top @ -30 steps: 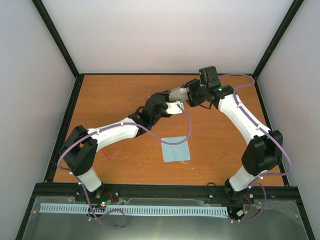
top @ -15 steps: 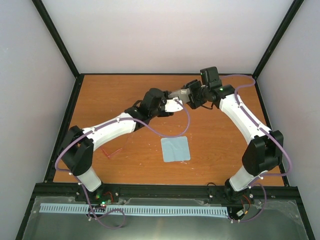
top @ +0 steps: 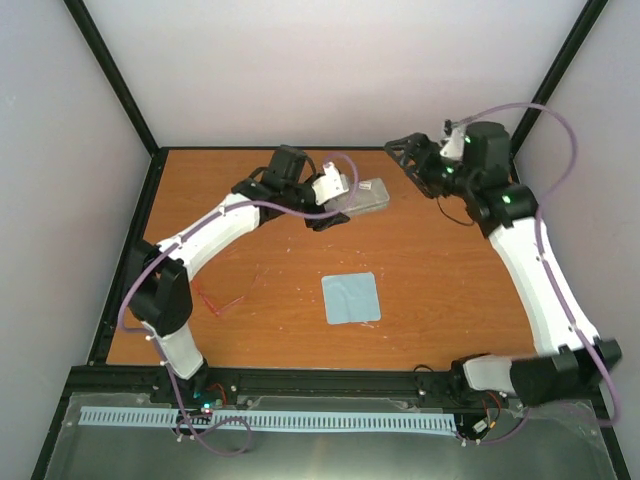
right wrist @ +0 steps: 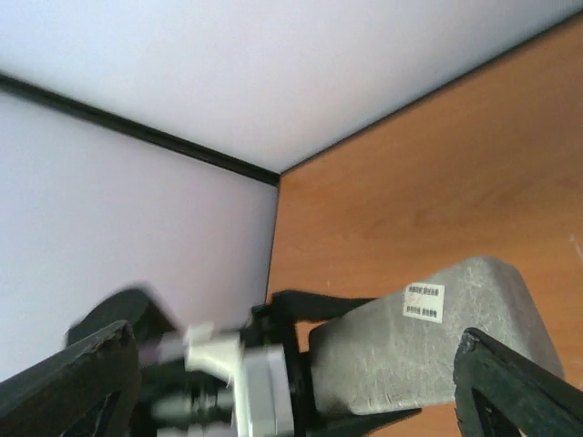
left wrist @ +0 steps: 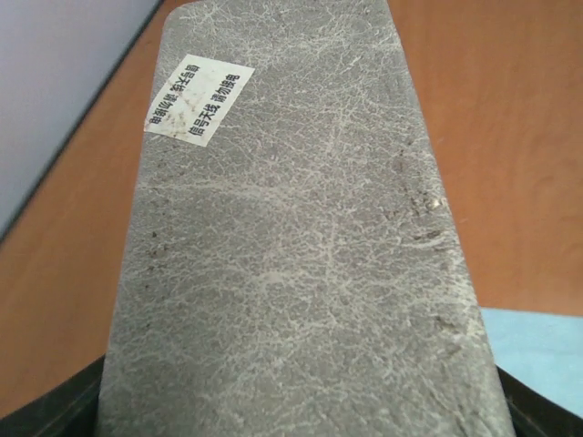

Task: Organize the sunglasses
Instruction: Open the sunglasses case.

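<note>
The sunglasses [top: 222, 303] lie on the table at the left, a thin red frame beside the left arm, with neither gripper near them. My left gripper [top: 338, 206] is shut on one end of the closed grey case [top: 368, 194] and holds it above the back of the table. In the left wrist view the case [left wrist: 291, 246] fills the frame, with a white label [left wrist: 194, 100] at its far end. My right gripper [top: 408, 158] stands open, up and to the right of the case and apart from it. The right wrist view shows the case [right wrist: 437, 337] below its wide-spread fingers.
A light blue cloth [top: 351, 297] lies flat near the middle of the table. The pale enclosure walls and black corner posts [top: 130, 100] stand close behind both grippers. Purple cables loop off both arms.
My right gripper has opened, let go of the case and drawn back up and to the right. My left arm has turned the case and kept it nearly in place.
</note>
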### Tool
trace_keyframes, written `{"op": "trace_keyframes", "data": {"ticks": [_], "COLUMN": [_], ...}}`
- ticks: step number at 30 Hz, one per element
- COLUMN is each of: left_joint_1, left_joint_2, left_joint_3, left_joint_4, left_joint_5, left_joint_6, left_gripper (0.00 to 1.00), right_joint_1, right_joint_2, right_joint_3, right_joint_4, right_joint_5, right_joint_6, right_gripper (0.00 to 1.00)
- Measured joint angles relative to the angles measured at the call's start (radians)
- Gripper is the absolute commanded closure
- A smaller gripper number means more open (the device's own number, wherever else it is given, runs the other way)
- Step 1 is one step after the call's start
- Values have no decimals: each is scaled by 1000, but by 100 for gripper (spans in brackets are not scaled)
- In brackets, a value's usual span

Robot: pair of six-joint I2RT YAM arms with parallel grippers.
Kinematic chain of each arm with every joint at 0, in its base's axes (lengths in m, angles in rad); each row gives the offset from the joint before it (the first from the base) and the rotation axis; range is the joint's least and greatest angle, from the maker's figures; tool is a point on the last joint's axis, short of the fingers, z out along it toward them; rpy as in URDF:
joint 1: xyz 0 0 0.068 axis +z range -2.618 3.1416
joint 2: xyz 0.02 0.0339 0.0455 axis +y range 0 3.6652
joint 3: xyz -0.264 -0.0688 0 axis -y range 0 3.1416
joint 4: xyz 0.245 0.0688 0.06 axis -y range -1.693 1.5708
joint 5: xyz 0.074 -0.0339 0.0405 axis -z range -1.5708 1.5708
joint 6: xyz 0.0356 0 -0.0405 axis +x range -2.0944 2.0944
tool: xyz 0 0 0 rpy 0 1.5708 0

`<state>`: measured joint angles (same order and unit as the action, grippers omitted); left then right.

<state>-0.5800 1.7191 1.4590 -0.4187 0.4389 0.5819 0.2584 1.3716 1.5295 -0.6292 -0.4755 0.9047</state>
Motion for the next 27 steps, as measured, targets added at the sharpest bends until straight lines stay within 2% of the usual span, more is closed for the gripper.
{"op": "trace_keyframes", "data": {"ticks": [4,8,11,13,17,21,27], "left_joint_1": [77,158,188,185,178,175,174], "left_joint_2": [74,145,177,191,201,201,196], "left_joint_3": [113,229,267,268,267,267,254], "left_joint_4": [-82,-81,-18,96,269,385,452], "left_joint_5": [283,579,778,900,1015,1068,1096], "left_joint_6": [-131,-308,-469,-622,-829,-962,-1056], "left_gripper": [100,99,99,99,99,99,98], "right_joint_1": [-9,-9,-9,-9,-9,-7,-2], "right_joint_2": [-232,-439,-530,-564,-530,-429,-328], "right_joint_3": [-190,-460,-628,-750,-873,-863,-780], "right_joint_4": [164,351,464,570,773,959,1098], "right_joint_5": [-15,-31,-28,-22,-32,-80,-151], "right_joint_6": [-113,-164,-159,-124,-50,-40,-62], "right_gripper": [7,3,5,9,7,3,2]}}
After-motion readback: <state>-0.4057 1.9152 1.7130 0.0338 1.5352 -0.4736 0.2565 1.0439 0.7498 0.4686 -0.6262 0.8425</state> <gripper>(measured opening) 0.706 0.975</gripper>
